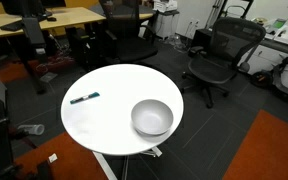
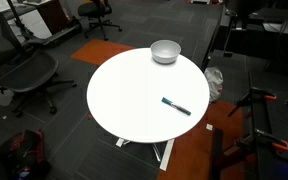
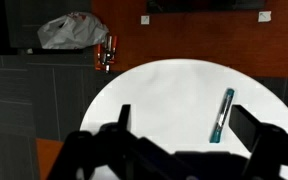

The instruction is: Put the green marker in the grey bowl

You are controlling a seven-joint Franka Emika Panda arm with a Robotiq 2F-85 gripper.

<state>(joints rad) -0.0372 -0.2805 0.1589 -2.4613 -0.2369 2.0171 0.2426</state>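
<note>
The green marker lies flat on the round white table, near its edge; it also shows in an exterior view and in the wrist view. The grey bowl stands upright and empty on the table, well apart from the marker, and shows in an exterior view. The bowl is out of the wrist view. My gripper shows in both exterior views and in the wrist view. It is open and empty, high above the table, and the marker sits just inside one fingertip's line.
Black office chairs and wooden desks stand around the table. More chairs and dark equipment stands are nearby. A crumpled plastic bag and a small item lie on the floor past the table's edge.
</note>
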